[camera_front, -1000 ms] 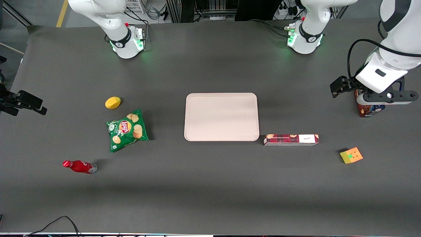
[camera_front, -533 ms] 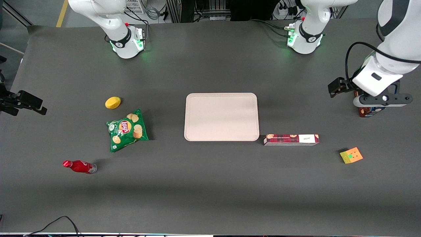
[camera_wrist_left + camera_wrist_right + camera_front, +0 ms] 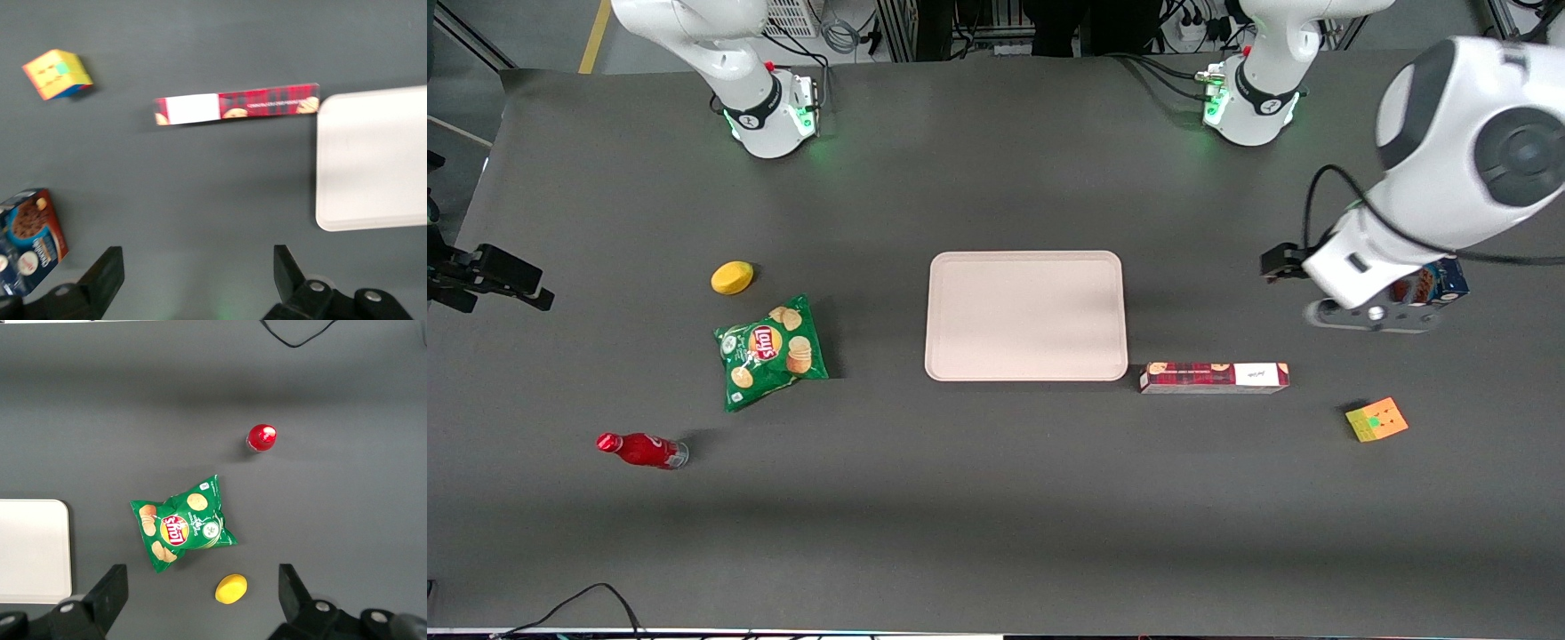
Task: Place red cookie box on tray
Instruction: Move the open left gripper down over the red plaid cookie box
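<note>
The red box (image 3: pixel 1214 377) lay flat on the surface (image 3: pixel 996 498), just beside the tray's (image 3: pixel 1025 316) near corner, toward the working arm's end, so only a short carry was needed. Farther from the camera, the gripper (image 3: pixel 199 283) hovered released above the surface, near the blue box (image 3: pixel 1432 284), probably approaching for a grasp.

place: robotics lab | evidence: grey table (image 3: pixel 996 498), bolted arm bases (image 3: pixel 769 116), cables, equipment racks
</note>
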